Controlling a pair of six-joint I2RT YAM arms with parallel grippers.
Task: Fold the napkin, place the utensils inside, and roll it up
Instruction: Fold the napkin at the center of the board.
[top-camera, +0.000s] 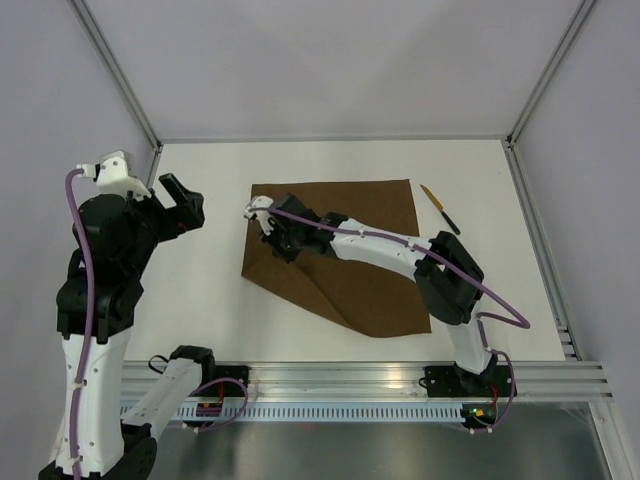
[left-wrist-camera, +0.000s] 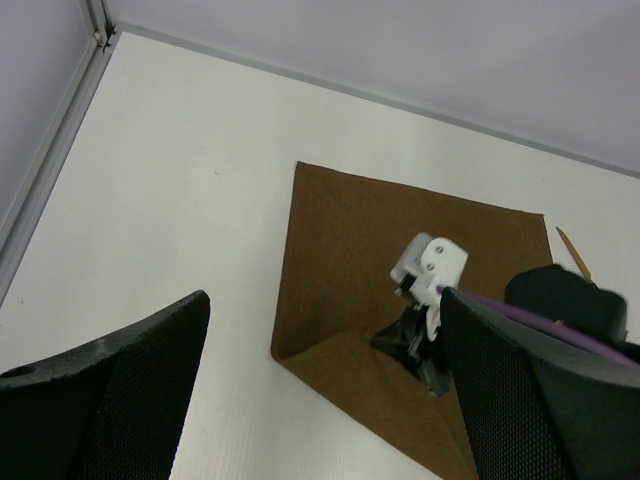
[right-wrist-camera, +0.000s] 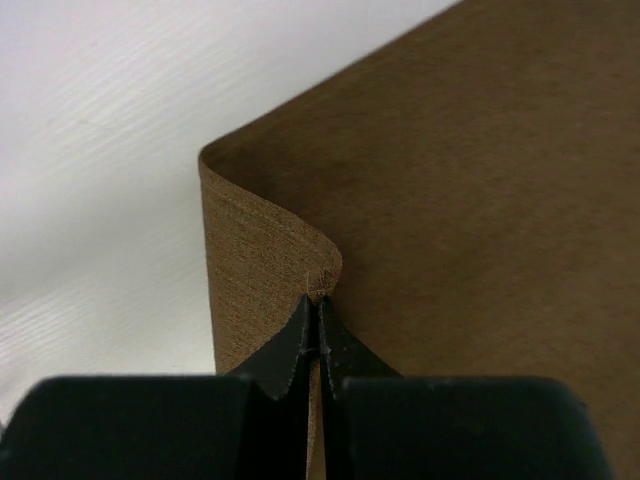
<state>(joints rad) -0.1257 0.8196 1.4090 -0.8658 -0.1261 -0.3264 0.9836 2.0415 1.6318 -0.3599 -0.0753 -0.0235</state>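
The dark-brown napkin (top-camera: 350, 255) lies on the white table, its near-left corner folded up and over toward the middle. My right gripper (top-camera: 283, 243) is shut on that lifted corner; in the right wrist view (right-wrist-camera: 318, 300) the cloth edge is pinched between the black fingertips. The napkin also shows in the left wrist view (left-wrist-camera: 345, 250) with the right gripper on it. The utensil (top-camera: 439, 209), orange-yellow blade and black handle, lies on the table right of the napkin. My left gripper (top-camera: 183, 205) is open and empty, raised left of the napkin.
A metal frame post (top-camera: 120, 75) and rail run along the left and back of the table (top-camera: 210, 300). A slotted metal rail (top-camera: 400, 385) lines the near edge by the arm bases. Grey walls enclose the back and sides.
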